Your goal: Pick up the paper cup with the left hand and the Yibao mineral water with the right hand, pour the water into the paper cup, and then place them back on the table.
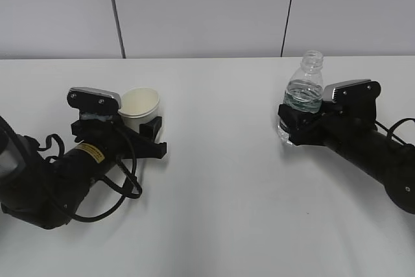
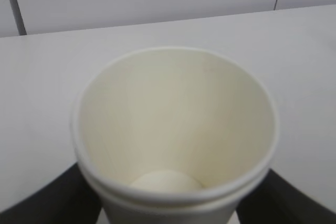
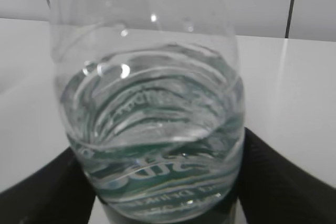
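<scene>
The paper cup [image 1: 140, 104] is cream-white and looks empty inside; it fills the left wrist view [image 2: 173, 124]. My left gripper [image 1: 146, 128] is shut on its lower part, with a black finger on each side [image 2: 47, 198]. The Yibao mineral water bottle [image 1: 305, 89] is clear, has no cap and is about half full, with its green label low down [image 3: 157, 182]. My right gripper [image 1: 293, 124] is closing around its lower body, with a black finger on each side [image 3: 283, 177]. Both sit low over the white table [image 1: 220, 180]; I cannot tell whether the bases touch it.
The grey panelled wall [image 1: 207, 11] runs along the table's far edge. Cables [image 1: 123, 186] loop from the left arm onto the table. A wide stretch of bare tabletop lies between the two arms.
</scene>
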